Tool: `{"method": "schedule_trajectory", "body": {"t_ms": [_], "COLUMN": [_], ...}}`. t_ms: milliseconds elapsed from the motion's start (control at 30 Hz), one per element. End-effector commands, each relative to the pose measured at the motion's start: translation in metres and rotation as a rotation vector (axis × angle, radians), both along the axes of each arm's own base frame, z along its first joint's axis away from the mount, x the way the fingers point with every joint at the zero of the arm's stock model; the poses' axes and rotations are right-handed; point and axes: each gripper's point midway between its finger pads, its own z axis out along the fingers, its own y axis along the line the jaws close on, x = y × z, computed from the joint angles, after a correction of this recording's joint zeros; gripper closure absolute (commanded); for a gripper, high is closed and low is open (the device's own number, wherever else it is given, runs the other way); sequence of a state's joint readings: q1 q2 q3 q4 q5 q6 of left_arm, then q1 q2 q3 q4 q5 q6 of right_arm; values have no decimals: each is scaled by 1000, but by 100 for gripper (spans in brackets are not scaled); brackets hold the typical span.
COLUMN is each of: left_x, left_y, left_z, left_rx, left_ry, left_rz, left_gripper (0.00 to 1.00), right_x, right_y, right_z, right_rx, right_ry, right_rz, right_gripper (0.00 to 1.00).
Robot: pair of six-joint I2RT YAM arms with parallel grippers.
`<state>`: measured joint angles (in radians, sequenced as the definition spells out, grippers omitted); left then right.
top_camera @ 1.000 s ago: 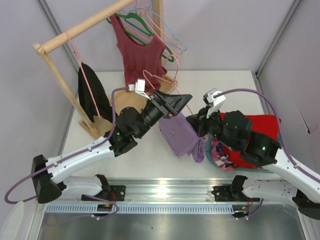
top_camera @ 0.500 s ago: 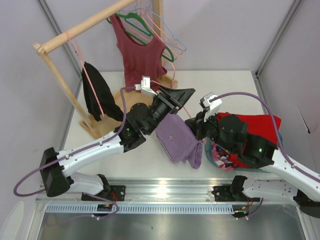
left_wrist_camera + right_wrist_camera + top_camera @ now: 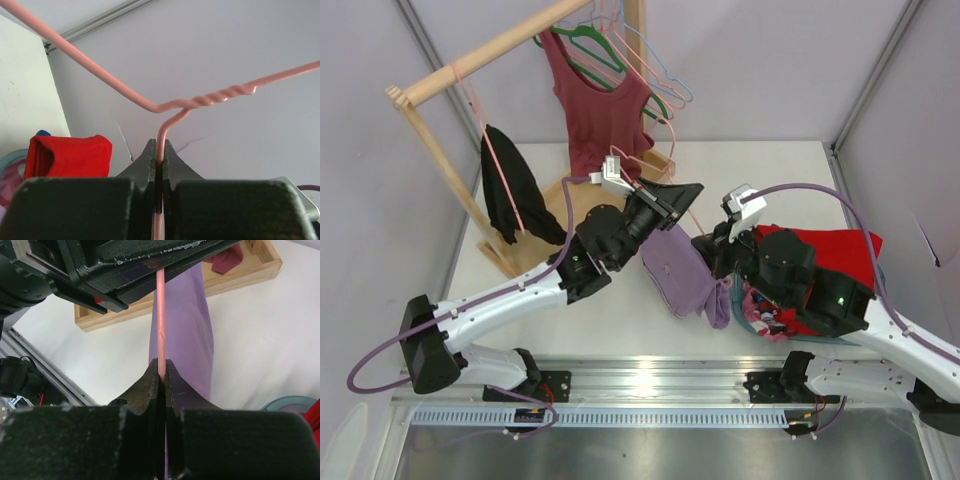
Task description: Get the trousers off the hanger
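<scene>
Rack (image 3: 470,62): pale wood.
Left gripper (image 3: 159,150): stretched right of the rack, clenched on the hanger (image 3: 161,132).
Right gripper (image 3: 161,371): opposite, pinching the same thin pink wire.
Trousers (image 3: 682,270): soft lilac, draped right of the rack.

White table (image 3: 770,170), wooden rack base (image 3: 520,256), lilac trousers (image 3: 685,275), red cloth (image 3: 830,250)

Mid-desk (image 3: 770,180), between two pincers.
At centre, trousers (image 3: 682,272) under hanger (image 3: 161,315), with left pincer (image 3: 159,150) closed on it from the left and right pincer (image 3: 161,371) from the right; at far left corner, rack (image 3: 470,60); toward near right corner, heap of clothes (image 3: 820,260).
</scene>
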<state>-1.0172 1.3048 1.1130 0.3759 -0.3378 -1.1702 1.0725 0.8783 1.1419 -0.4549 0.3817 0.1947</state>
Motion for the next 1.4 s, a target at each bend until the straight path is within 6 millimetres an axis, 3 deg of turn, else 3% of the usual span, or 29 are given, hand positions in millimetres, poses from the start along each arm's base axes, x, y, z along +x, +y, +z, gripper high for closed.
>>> {"method": "schedule_trajectory", "body": {"t_ms": [0, 100, 133, 167, 233, 433, 633, 767, 800, 833, 933, 967, 1067, 1233, 1367], "left_x": [-10, -13, -13, -13, -15, -14, -18, -28, -29, -31, -39, -41, -44, -44, -44], "left_y": [1, 3, 5, 6, 11, 17, 31, 53, 58, 61, 73, 77, 90, 108, 114], "left_z": [36, 40, 42, 44, 48, 49, 50, 71, 74, 78, 92, 96, 101, 102, 106], "left_rx": [-63, -60, -63, -62, -55, -57, -75, -98, -89, -80, -70, -61, -48, -57, -63], "left_ry": [-37, -45, -49, -48, -50, -36, -3, -29, -43, -48, -82, -86, -89, -83, -93], "left_rz": [-32, -38, -36, -33, -25, -32, -55, -49, -46, -46, -44, -44, -18, 36, 48], "left_gripper": [100, 100, 100, 100, 100, 100, 100, 100, 100, 100, 100, 100, 100, 100, 100], "right_x": [6, 4, 3, 0, -7, -31, -39, -36, -37, -37, -52, -53, -58, -73, -79], "right_y": [-2, -6, -5, -7, -9, -31, -65, -73, -70, -60, -44, -38, -31, -19, -7], "right_z": [48, 50, 50, 57, 59, 91, 92, 66, 64, 43, 31, 18, 9, 19, 14], "right_rx": [151, 146, 143, 155, 146, 193, 174, 144, 163, 136, 113, 87, 91, 165, 207], "right_ry": [-70, -63, -57, -56, -45, -130, -225, -273, -291, -275, -335, -333, -322, -310, -254], "right_rz": [-45, -46, -38, -30, 2, 80, 52, 26, 40, 71, 210, 236, 282, 370, 416], "right_gripper": [100, 100, 94, 70, 50, 17, 11, 7, 5, 2, 1, 1, 1, 1, 1]}}
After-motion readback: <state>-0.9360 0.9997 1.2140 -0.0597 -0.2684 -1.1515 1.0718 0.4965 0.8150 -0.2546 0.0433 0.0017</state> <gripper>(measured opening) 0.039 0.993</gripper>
